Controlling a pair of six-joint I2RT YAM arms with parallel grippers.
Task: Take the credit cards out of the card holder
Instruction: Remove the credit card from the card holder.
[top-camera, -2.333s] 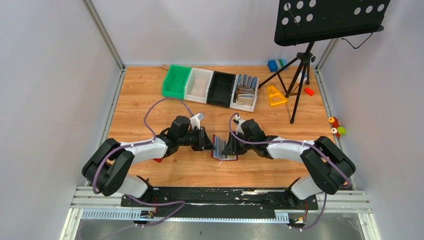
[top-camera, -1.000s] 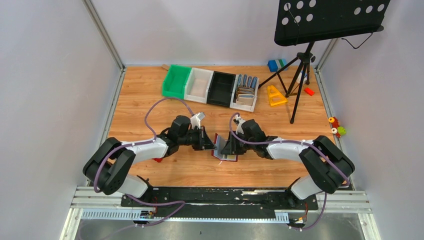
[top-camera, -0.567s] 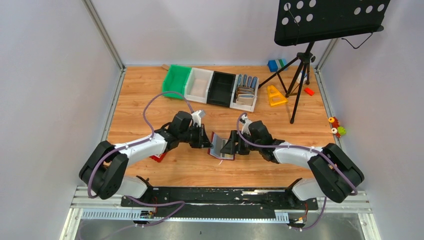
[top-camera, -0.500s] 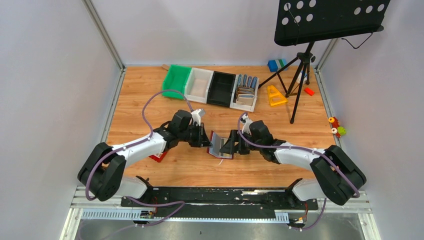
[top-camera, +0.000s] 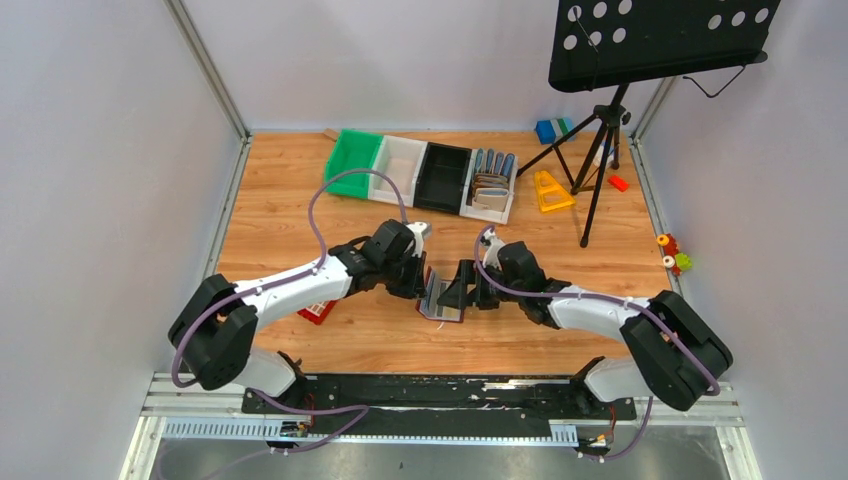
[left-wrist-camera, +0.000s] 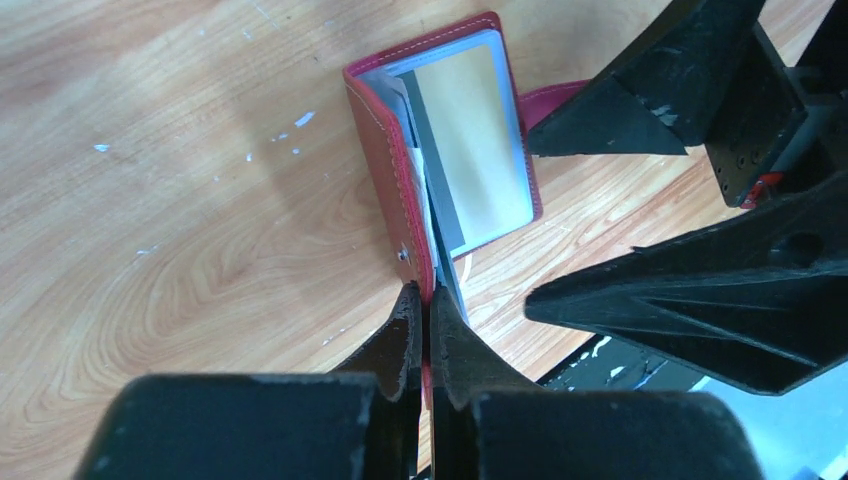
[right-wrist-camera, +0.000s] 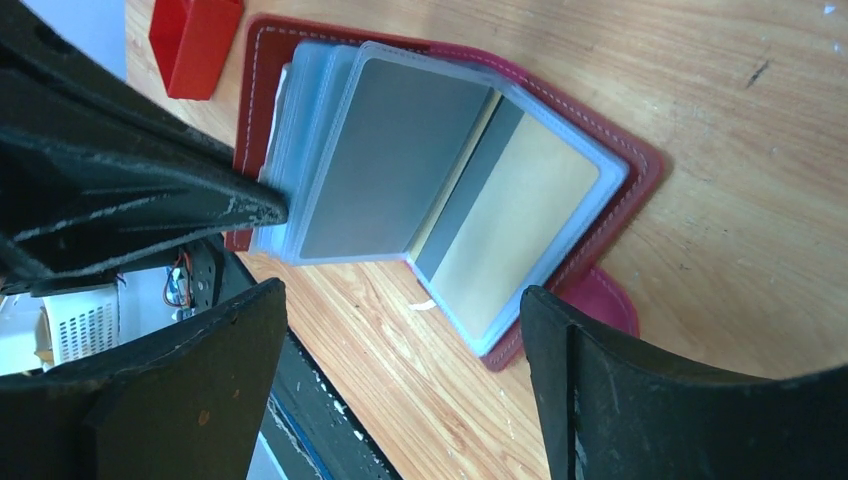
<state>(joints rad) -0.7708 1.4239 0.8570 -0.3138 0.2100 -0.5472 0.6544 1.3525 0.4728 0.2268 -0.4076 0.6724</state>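
Note:
The maroon card holder (top-camera: 437, 298) lies open on the table between my two arms. My left gripper (left-wrist-camera: 427, 300) is shut on the edge of its raised left cover (left-wrist-camera: 380, 170). Clear sleeves fan out inside. One sleeve shows a pale grey credit card (right-wrist-camera: 400, 150) and another a gold-tan card (right-wrist-camera: 520, 230) with a dark stripe. My right gripper (right-wrist-camera: 400, 295) stands open just right of the holder, its fingers wide apart and holding nothing. In the top view the left gripper (top-camera: 422, 285) and right gripper (top-camera: 462, 285) face each other across the holder.
A row of bins stands at the back: green (top-camera: 352, 162), white (top-camera: 397, 170), black (top-camera: 443, 177), and a white one holding upright wallets (top-camera: 490, 185). A yellow triangle (top-camera: 548, 190) and a music stand's tripod (top-camera: 603, 130) are at back right. A red block (top-camera: 318, 313) lies by my left arm.
My right gripper has opened wide and risen a little. My left wrist has turned, still pinching the cover, which now stands more upright.

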